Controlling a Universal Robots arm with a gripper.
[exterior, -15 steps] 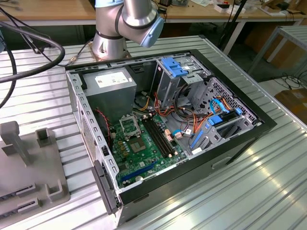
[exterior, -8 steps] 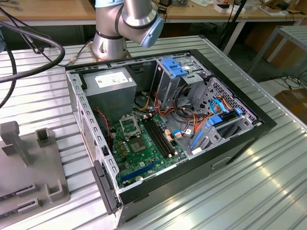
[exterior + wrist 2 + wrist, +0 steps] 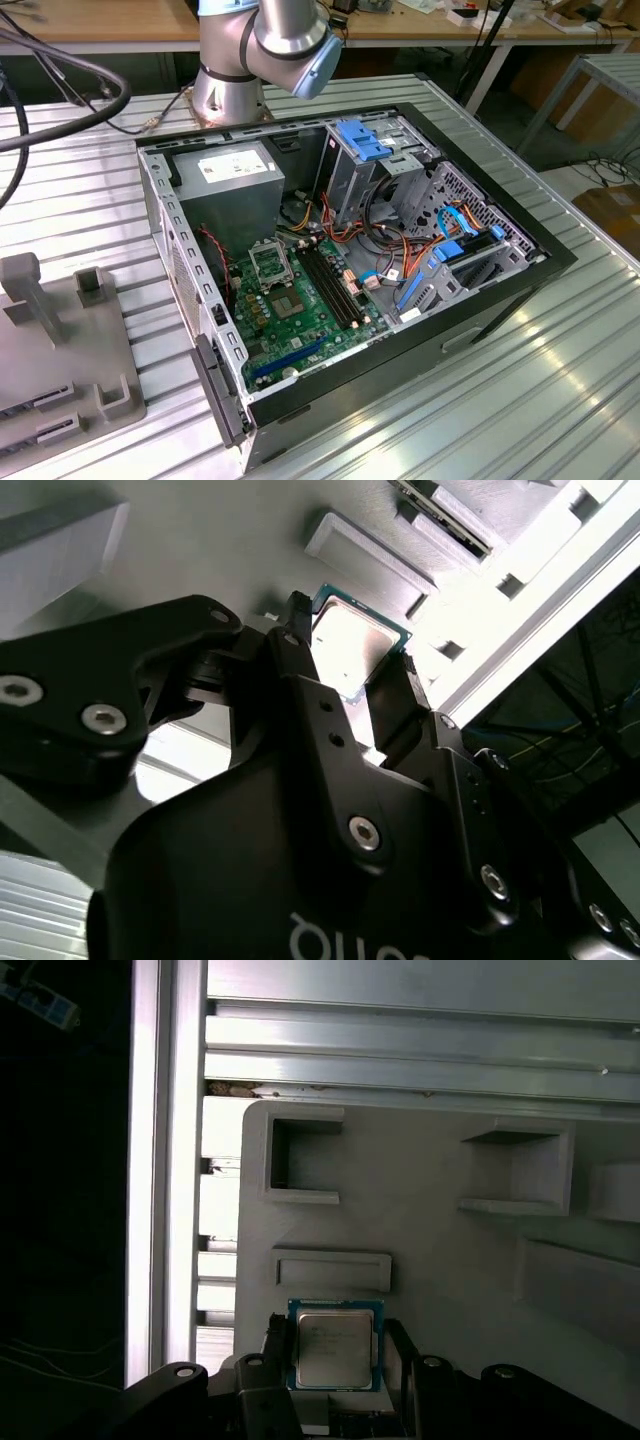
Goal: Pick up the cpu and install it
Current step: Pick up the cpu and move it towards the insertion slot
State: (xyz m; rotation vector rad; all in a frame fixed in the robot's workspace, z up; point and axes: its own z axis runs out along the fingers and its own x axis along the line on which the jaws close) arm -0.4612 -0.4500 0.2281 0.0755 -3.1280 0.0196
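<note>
Matte black hand [image 3: 336, 1328] around flat, square, silver-faced cpu [image 3: 335, 1350]

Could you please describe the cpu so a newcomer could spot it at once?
Start at the pale grey moulded fixture block and find the long narrow raised frame on it. Right beside that frame, at the tip of the black tool, is the cpu: a small flat square with a silver face and blue-green rim, unlike the plain grey shapes around it.
</note>
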